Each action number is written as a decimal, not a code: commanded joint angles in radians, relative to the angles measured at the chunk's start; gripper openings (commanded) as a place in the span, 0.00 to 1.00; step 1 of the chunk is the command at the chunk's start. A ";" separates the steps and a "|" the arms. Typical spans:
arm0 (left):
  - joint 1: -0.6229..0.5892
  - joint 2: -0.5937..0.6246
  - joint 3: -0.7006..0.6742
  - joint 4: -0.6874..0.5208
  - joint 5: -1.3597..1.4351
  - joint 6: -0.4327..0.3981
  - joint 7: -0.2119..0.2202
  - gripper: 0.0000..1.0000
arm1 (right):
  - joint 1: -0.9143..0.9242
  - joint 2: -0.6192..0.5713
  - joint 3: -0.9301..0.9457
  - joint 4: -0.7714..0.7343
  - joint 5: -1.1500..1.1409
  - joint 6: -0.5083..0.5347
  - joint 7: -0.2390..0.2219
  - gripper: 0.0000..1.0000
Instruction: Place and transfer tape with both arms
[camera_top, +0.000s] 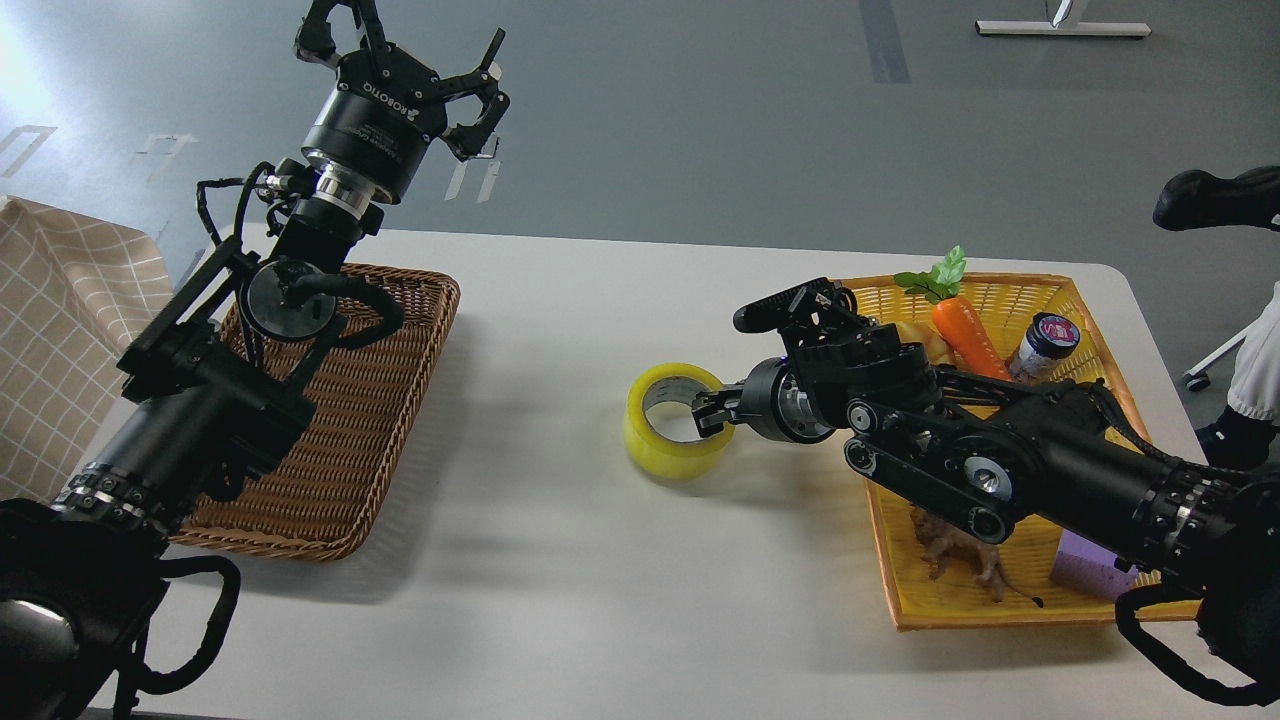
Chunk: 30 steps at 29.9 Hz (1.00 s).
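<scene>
A: Where is the tape (677, 420), and why there?

B: The roll lies flat on the white table (560, 330), near the table's centre, core opening up. It sits between the two baskets, a spot we judge both arms can reach, which suits a transfer.

A: State of our right gripper (712, 412)?

B: It slants downward at the roll's 3 o'clock side. The fingertips overlap the rim there, one apparently inside the grey-white core. We cannot tell whether they pinch the wall or merely rest at it. A hold through the wall would leave the far rim free for the other arm.

A: And our left gripper (420, 70)?

B: Raised well above the table's 10 o'clock corner, fingers spread and empty. We judge this a waiting pose, clear of the roll.

A: What lies on either side?

B: At 9 o'clock from the roll, the brown wicker tray (400, 400) shows nothing in its visible part and is the likely destination. At 3 o'clock, the yellow basket (1000, 295) holds a toy carrot (965, 335), a small jar (1042, 345) and a purple foam cube (1088, 570).
</scene>
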 joint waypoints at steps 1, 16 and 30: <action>0.000 0.000 0.000 -0.001 0.000 0.000 0.000 0.98 | 0.000 0.001 0.002 -0.006 0.003 0.000 0.000 0.39; 0.000 0.003 0.000 0.001 0.000 0.000 0.000 0.98 | -0.008 -0.006 0.028 0.009 0.014 0.000 0.000 0.94; 0.003 0.011 0.020 0.001 0.012 0.000 0.002 0.98 | 0.031 -0.182 0.330 0.147 0.021 0.000 0.002 1.00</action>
